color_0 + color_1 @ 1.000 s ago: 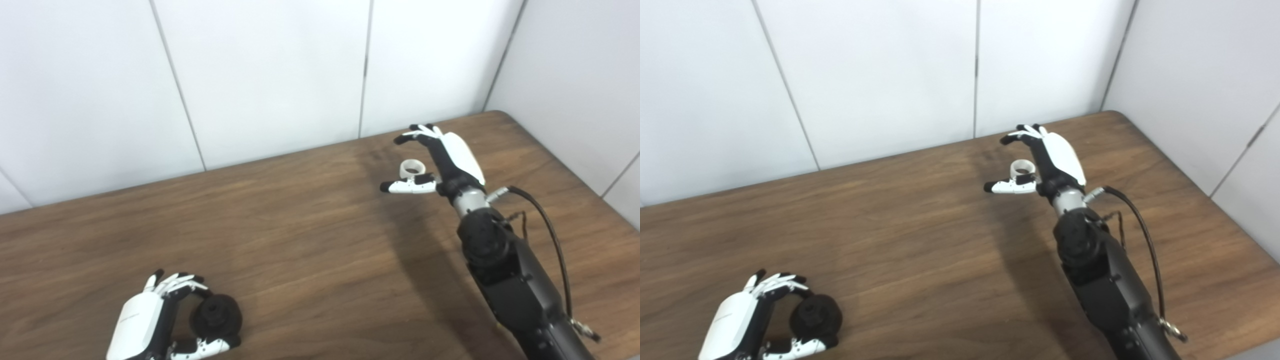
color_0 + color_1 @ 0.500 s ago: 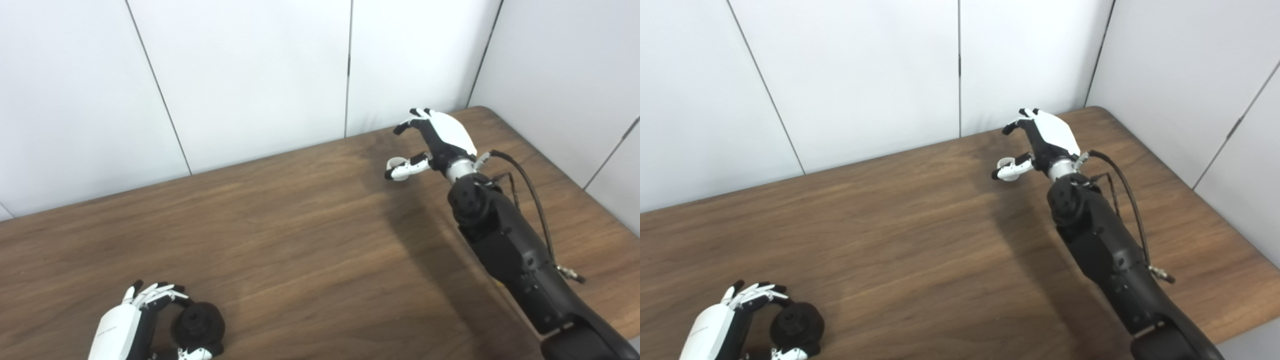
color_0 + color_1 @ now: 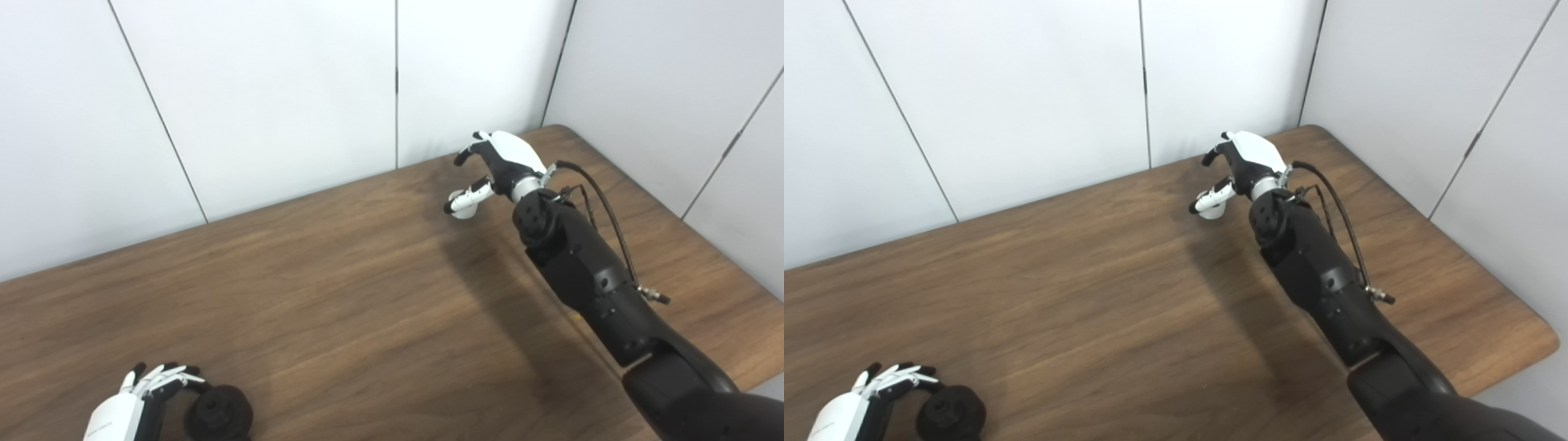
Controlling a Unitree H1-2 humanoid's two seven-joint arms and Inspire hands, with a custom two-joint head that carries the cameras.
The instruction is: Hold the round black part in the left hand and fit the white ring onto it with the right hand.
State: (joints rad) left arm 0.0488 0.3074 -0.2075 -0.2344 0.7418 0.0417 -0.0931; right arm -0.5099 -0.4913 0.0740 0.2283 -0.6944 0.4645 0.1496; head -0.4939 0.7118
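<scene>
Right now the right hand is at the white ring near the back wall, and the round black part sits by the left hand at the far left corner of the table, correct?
Not quite. The round black part sits by the left hand at the near left edge of the table, as the left eye view shows. The right hand is at the white ring near the back wall.

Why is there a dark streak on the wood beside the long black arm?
Left eye view: it is the right arm's shadow on the table, soft-edged, so the light seems diffuse. Right eye view: same shadow, no glare; the left hand is cut off by the frame.

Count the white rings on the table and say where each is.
1. The white ring lies near the table's far edge, partly hidden behind the right hand's thumb.
</scene>
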